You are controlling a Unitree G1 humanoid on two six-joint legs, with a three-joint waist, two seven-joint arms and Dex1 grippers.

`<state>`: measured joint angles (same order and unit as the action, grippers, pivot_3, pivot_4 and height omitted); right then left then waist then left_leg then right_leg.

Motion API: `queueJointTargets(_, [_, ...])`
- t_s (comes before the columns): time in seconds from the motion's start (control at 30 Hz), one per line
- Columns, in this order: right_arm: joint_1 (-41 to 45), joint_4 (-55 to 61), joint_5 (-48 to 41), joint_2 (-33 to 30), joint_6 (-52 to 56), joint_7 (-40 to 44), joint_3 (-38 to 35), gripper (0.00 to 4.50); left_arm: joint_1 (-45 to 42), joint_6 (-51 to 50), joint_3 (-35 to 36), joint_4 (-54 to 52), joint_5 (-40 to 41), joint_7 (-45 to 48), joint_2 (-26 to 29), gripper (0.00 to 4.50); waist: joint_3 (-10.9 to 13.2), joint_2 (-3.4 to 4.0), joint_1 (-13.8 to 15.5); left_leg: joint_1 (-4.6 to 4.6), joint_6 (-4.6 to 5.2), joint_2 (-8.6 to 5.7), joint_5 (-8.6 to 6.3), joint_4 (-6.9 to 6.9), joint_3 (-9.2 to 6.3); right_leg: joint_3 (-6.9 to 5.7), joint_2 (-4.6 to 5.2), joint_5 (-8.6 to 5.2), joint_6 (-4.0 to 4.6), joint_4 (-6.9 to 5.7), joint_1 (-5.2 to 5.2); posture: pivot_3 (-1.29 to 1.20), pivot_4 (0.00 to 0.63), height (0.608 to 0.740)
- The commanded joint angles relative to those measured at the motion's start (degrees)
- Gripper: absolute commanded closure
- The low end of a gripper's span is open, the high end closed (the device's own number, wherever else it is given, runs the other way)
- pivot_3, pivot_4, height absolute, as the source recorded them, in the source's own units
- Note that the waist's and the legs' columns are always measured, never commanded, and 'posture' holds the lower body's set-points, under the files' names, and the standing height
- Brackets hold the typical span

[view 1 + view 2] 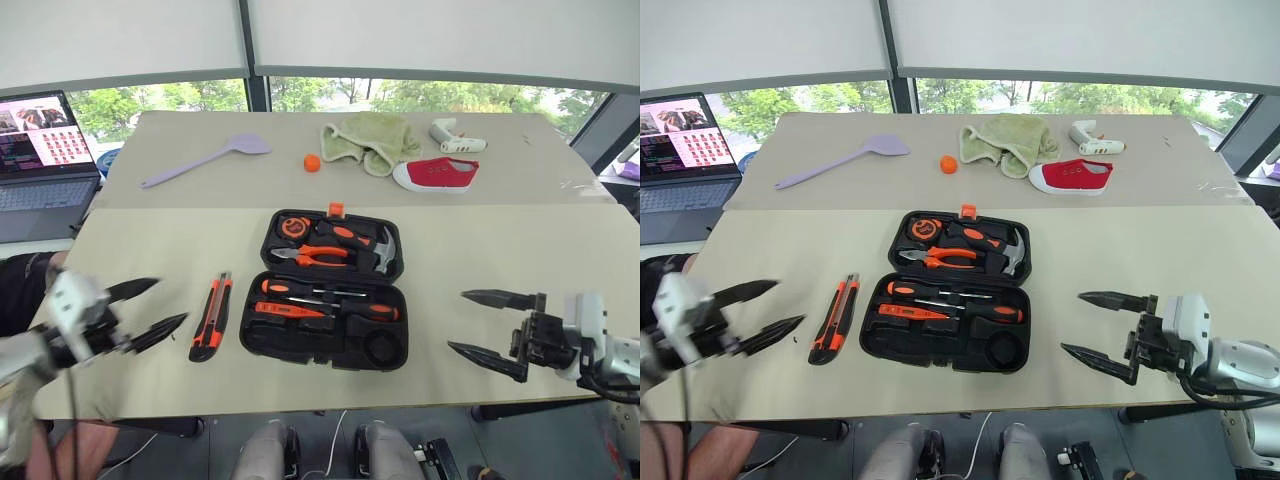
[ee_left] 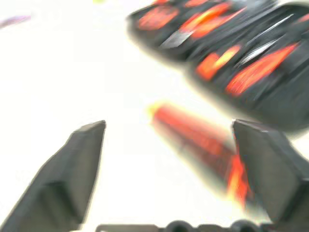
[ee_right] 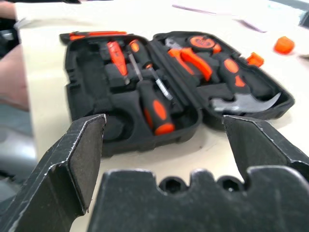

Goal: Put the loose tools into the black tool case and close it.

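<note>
- The left wrist view is smeared: the utility knife (image 2: pixel 203 145) is an orange streak between blurred fingers (image 2: pixel 72 169), and the black tool case (image 2: pixel 270 96) shows coloured smudges, no tool distinct.
- The laptop (image 1: pixel 40 150) at the far left is cut by the picture's edge; its screen content is too small to read.
- In the right wrist view the case's (image 3: pixel 87 63) near wall is partly hidden behind the right gripper's fingers (image 3: pixel 72 164).
- The tape roll (image 1: pixel 380 348) barely separates from its dark slot.
</note>
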<state>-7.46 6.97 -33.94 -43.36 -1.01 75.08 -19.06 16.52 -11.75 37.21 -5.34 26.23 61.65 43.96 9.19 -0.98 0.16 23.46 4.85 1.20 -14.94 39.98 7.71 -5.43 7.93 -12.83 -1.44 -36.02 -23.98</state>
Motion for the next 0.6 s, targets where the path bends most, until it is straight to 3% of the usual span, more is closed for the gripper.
queueJointTargets(0.03, [1.2,-1.3,-0.9,0.4,-2.1,2.0,-0.6,0.0,7.3,0.1,8.6,0.4,-1.0,-2.7,-0.6,0.03,0.0,-0.01,0.2,-0.05,-0.03,0.0,-0.04,-0.02,0.0,-0.02,0.05,-0.01,0.01,0.04,-0.05,0.0,0.15,0.74])
queueJointTargets(0.07, [1.5,-1.5,-0.9,0.5,-2.4,2.5,-0.3,0.0,9.2,-0.4,9.4,-0.3,-0.9,-3.1,-0.9,0.03,0.0,-0.01,0.4,-0.09,-0.39,0.0,-0.31,-0.04,-0.01,-0.03,0.14,-0.02,0.02,0.1,-0.09,0.0,0.15,0.74])
queueJointTargets(0.2, [3.7,-0.6,-1.3,1.6,-1.8,2.5,1.4,0.0,12.8,-5.2,9.0,-7.4,0.8,-5.8,-1.5,0.03,0.0,-0.04,1.3,-0.13,-0.25,-0.04,-0.54,-0.07,-0.03,-0.07,0.52,-0.02,0.04,0.13,-0.05,0.0,0.15,0.74])
queueJointTargets(0.3, [6.6,0.9,-1.7,2.8,-1.4,1.8,3.1,0.0,12.8,-21.4,7.1,-18.2,9.7,-12.3,-1.6,0.03,0.0,-0.05,1.4,-0.12,-0.31,-0.04,-0.51,-0.06,-0.07,-0.05,0.56,-0.01,0.12,0.13,-0.05,0.0,0.15,0.74])
queueJointTargets(0.4, [10.2,2.9,-2.6,4.2,-0.6,0.5,4.7,0.0,6.9,-32.4,1.2,-28.2,14.9,-24.0,-3.2,0.03,0.0,0.02,1.2,-0.13,-0.61,-0.04,-0.34,-0.07,-0.07,0.03,0.57,0.05,0.03,0.1,-0.03,0.0,0.15,0.74])
queueJointTargets(0.6, [13.0,4.3,-3.1,5.1,1.2,-0.8,6.5,0.0,-3.6,-41.1,-12.7,-34.4,10.5,-42.1,-10.3,0.03,0.0,-0.01,0.8,-0.21,-0.74,-0.15,-0.23,-0.15,-0.04,-0.03,0.25,0.07,0.08,-0.11,0.29,0.0,0.15,0.74])
